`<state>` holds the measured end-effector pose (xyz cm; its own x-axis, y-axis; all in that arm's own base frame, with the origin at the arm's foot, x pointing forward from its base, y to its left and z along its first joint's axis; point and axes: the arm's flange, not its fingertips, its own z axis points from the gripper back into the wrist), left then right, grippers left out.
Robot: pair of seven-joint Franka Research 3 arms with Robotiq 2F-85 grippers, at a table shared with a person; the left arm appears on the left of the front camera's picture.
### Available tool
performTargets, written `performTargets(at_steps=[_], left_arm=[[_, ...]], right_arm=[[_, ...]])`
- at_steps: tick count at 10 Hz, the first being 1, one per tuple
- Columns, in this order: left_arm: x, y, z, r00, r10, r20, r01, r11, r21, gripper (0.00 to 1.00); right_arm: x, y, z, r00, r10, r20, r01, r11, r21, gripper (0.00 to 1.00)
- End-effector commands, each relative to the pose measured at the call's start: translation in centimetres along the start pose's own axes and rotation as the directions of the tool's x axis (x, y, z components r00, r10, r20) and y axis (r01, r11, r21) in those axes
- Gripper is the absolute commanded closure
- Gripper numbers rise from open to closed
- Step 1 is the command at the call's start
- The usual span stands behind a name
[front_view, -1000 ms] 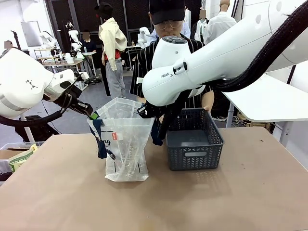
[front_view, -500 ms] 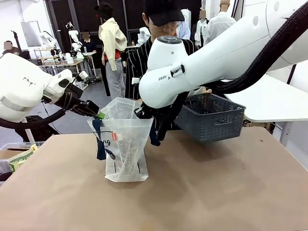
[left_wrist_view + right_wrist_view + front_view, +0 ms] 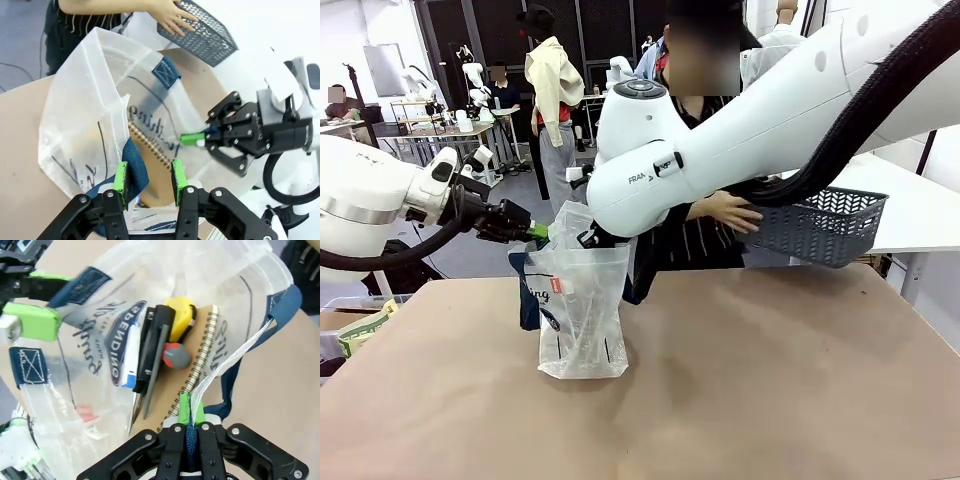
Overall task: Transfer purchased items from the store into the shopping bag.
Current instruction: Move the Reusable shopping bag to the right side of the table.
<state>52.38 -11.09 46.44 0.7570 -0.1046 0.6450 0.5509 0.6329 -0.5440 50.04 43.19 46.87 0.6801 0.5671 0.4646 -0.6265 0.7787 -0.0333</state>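
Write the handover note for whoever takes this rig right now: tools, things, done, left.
The left tool is open at the bag's mouth, a navy strap against one pad.
The right tool is shut on the shopping bag, gripping its other strap.
The bag stands on the table; inside are a spiral notebook, black pens and a yellow item.
The basket is off the table, held by the person's hand; its inside is hidden.
Done: items bagged. Left: probably confirm the basket is empty, then release the bag.

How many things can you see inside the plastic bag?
6: a spiral notebook along the bag's side, a yellow item near the top, a red-capped one over the notebook, two dark pens beside it, a white item with a blue end left of the pens. Others may lie hidden.
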Motion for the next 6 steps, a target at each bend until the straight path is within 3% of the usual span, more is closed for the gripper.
performTargets(at_steps=[1,6], left_arm=[[0.9,1.7,-2.3,0.999,0.022,0.047,-0.019,0.997,-0.07,0.55],[1.1,2.2,-3.8,0.985,0.093,0.146,-0.072,0.987,-0.145,0.55]], right_arm=[[1.3,1.5,-0.7,0.999,0.049,0.008,-0.049,0.999,-0.003,1.0],[2.0,4.9,-1.9,0.989,0.146,-0.015,-0.146,0.989,0.02,1.0]])
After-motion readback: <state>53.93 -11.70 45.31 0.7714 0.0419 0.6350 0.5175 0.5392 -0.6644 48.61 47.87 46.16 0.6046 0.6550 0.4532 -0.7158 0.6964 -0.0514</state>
